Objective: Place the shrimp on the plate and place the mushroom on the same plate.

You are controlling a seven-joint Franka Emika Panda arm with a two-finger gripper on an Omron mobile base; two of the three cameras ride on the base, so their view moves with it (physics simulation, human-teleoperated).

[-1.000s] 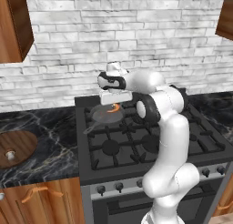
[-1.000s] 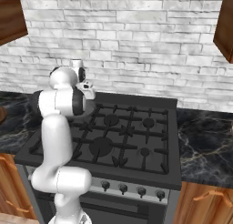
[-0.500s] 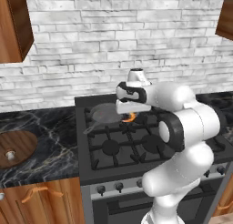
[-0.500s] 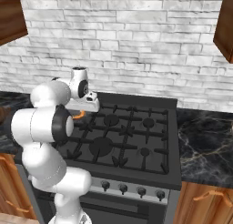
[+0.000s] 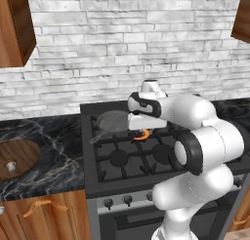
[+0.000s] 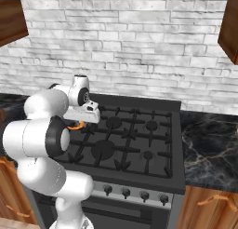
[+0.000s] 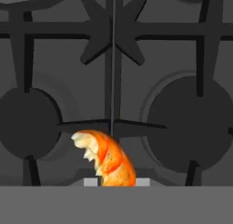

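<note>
The small orange curled shrimp [image 5: 142, 135] hangs a little above the stove's grates, near the middle of the cooktop, with my gripper [image 5: 142, 131] shut on it. From the right base view the shrimp [image 6: 76, 126] peeks out under the gripper [image 6: 77, 124]. In the hand view the shrimp [image 7: 107, 162] sits between the two fingertips [image 7: 91, 182], over a grate bar between two burners. The mushroom [image 5: 10, 164] stands on the round wooden board [image 5: 22, 153] at the far left of the counter. The plate is out of view.
A dark grey frying pan [image 5: 112, 121] rests on the back-left burner, just left of and behind the gripper. The black stove [image 6: 135, 139] has raised grates across its top. Dark marble counter [image 5: 53, 151] flanks it, with wooden wall cabinets [image 5: 14, 29] above.
The arm has swung right and toward the front, carrying the shrimp from above the frying pan to over the middle of the stove. The grip on it has held.
</note>
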